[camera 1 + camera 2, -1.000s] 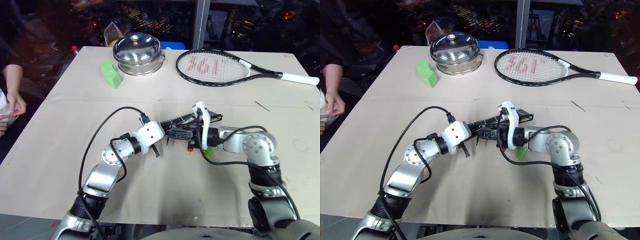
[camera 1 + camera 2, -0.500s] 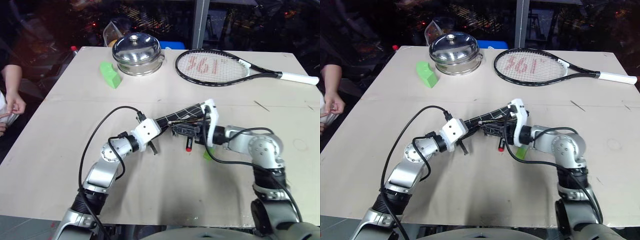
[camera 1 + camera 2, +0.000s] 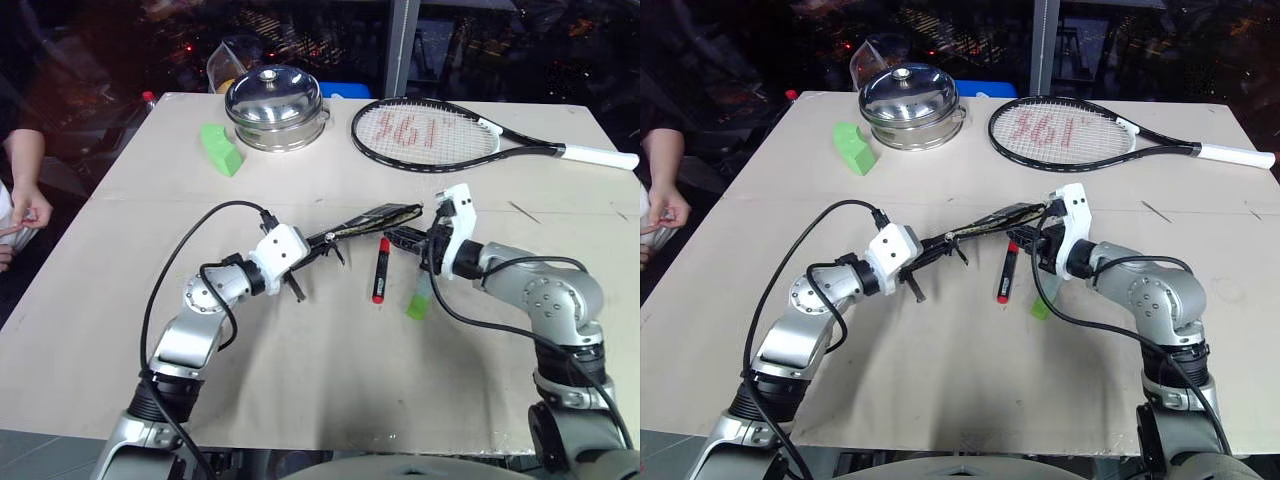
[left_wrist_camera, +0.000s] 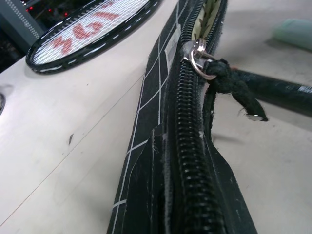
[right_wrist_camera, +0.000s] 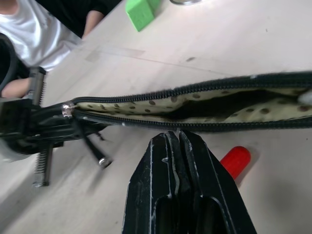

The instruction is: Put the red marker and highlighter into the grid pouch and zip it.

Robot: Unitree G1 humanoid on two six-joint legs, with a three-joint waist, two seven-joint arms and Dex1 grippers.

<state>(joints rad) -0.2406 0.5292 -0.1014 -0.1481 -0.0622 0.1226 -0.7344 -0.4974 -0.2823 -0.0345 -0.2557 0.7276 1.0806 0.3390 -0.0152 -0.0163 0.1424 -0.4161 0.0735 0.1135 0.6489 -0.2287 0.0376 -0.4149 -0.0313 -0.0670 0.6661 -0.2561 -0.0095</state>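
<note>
The left gripper (image 3: 312, 250) is pinched tight on one end of the black grid pouch with white lines (image 3: 365, 222), holding it up, mouth open. The right gripper (image 5: 178, 141) is closed, holding nothing. The black marker with a red cap (image 3: 380, 270) and the stubby light-green highlighter (image 3: 418, 300) lie on the tan table (image 3: 320, 370) below.

Black grid pouch (image 3: 985, 224) with white lines and a tan lining dotted brown, black-barrelled red marker (image 3: 380, 270) with a red cap, pale green highlighter (image 3: 419, 298), bright green block (image 3: 221, 148), shiny silver pot (image 3: 276, 108), black-and-white racket (image 3: 440, 134) with red-marked strings, beige counter (image 3: 330, 390)
</note>
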